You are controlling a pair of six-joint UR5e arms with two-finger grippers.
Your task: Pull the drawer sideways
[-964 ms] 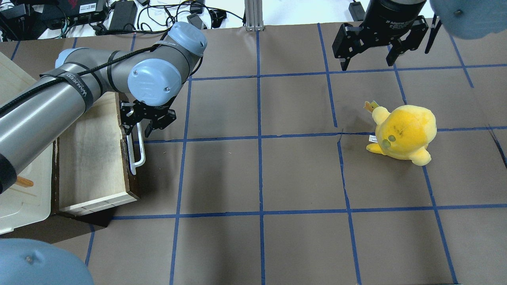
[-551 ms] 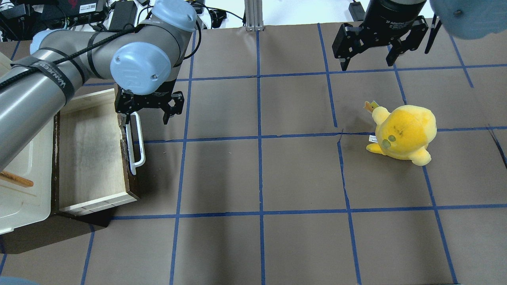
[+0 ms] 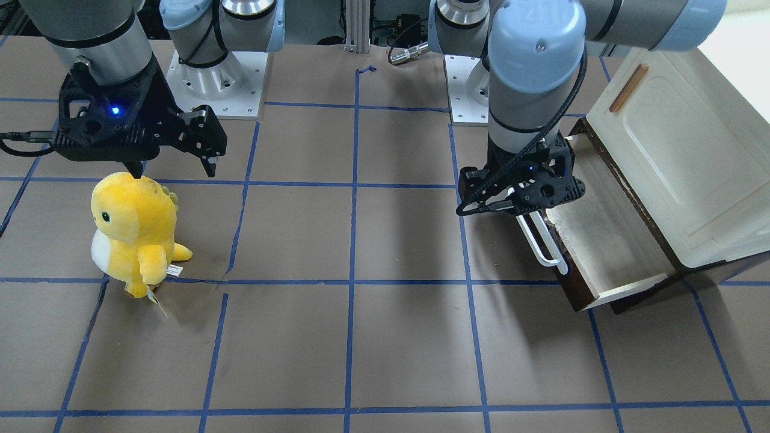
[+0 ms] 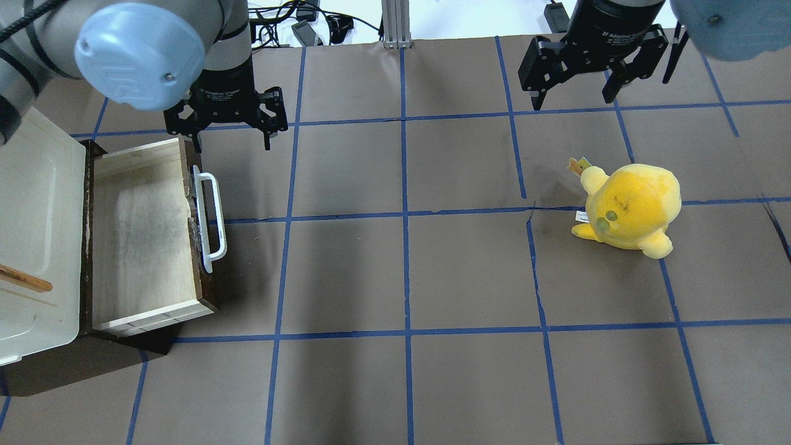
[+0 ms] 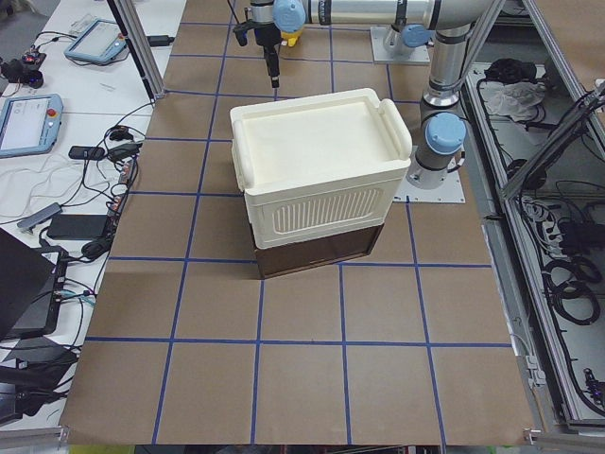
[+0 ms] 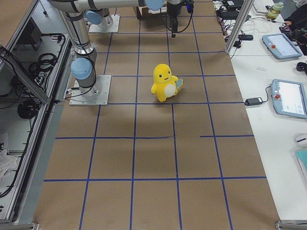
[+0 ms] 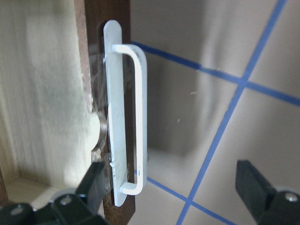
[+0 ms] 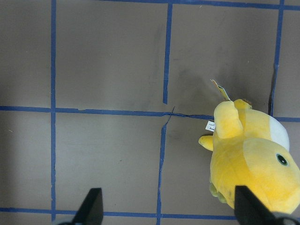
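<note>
The dark brown drawer (image 4: 142, 247) stands pulled out of the cream cabinet (image 4: 37, 204), its pale wood inside showing. Its white bar handle (image 4: 210, 222) is free. My left gripper (image 4: 233, 147) is open and empty, raised just beyond the handle's far end. In the front view it (image 3: 517, 204) hangs over that end of the handle (image 3: 544, 240). In the left wrist view the handle (image 7: 136, 117) lies below the open gripper (image 7: 173, 187). My right gripper (image 4: 575, 102) is open and empty at the far right.
A yellow plush toy (image 4: 630, 207) sits on the right half of the table, just below the right gripper in the front view (image 3: 135, 228) and in the right wrist view (image 8: 253, 159). Brown paper with blue tape lines (image 4: 405, 213) covers the table.
My left gripper was closed around the handle's far end, then opened, let go and drew back up and away from it. The drawer and the right arm have not moved.
</note>
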